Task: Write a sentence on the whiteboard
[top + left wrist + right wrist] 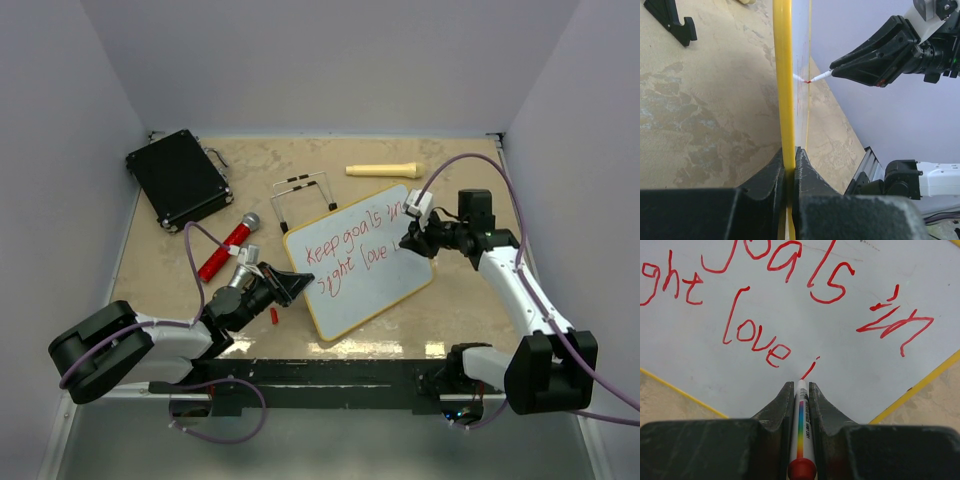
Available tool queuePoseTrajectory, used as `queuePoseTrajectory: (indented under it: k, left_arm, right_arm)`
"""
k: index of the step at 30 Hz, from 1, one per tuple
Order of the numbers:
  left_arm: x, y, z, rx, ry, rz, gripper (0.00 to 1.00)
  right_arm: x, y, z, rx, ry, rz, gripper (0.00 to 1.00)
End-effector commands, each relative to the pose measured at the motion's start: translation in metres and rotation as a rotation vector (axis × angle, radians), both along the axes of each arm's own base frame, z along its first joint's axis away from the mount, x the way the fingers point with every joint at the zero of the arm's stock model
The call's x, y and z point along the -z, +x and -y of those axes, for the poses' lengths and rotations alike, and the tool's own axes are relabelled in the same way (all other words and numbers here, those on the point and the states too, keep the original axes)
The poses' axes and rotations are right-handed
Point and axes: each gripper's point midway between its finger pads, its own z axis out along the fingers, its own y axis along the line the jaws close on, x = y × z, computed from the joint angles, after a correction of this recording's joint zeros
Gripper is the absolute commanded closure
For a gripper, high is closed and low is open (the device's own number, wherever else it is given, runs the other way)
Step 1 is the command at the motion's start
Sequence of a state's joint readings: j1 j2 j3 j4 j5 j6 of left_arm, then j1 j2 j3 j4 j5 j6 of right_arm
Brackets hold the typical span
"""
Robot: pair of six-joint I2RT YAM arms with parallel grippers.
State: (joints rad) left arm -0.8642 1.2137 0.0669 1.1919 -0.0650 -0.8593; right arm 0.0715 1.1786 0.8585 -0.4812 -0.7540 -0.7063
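Observation:
The whiteboard [365, 265] lies tilted on the table, white with a thin yellow frame. Red handwriting [350, 250] reads "Keep goals in" above "sight love". My left gripper [292, 284] is shut on the board's left edge; the left wrist view shows the yellow frame [784, 85] clamped between the jaws. My right gripper [410, 242] is shut on a white marker [801, 427] with a rainbow stripe and red end. Its tip touches the board just after "love" [757, 337], at a short red stroke [810, 369]. The marker tip also shows in the left wrist view [815, 78].
A black case [178, 178] sits at the back left. A red and silver microphone [229, 246] lies near the left arm. A wire stand [305, 195] and a cream cylinder [383, 170] lie behind the board. A small red cap [274, 316] lies by the board's near-left edge.

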Motion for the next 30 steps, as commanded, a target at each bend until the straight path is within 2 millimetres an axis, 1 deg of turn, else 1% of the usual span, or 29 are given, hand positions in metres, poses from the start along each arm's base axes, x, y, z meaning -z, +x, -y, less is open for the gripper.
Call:
queuePoseTrajectory:
  k: [1,3,9,15,23,28,30]
  left_arm:
    - [-0.015,-0.003,0.004,0.029,-0.004,0.089,1.0]
    - [-0.015,-0.003,0.004,0.03,-0.005,0.09,1.0]
    - [-0.013,-0.003,0.007,0.04,0.001,0.086,1.0]
    - [-0.012,-0.004,0.007,0.043,0.001,0.084,1.0]
    - [-0.014,-0.004,0.007,0.043,-0.002,0.087,1.0]
    - [-0.013,-0.004,0.007,0.043,-0.001,0.086,1.0]
    - [-0.013,-0.004,0.006,0.04,-0.002,0.087,1.0]
  right_arm:
    - [0.003,-0.003,0.0,-0.03,-0.014,-0.011,1.0]
    - [0.0,0.0,-0.001,-0.025,-0.011,0.0,1.0]
    - [-0.025,0.013,-0.003,0.023,0.038,0.082,1.0]
    - [-0.033,0.019,-0.003,0.049,0.054,0.105,1.0]
    - [-0.036,0.026,0.004,0.111,0.043,0.126,1.0]
    - [-0.029,0.024,0.005,0.105,0.026,0.11,1.0]
    - [-0.022,0.02,0.006,0.092,0.012,0.08,1.0]
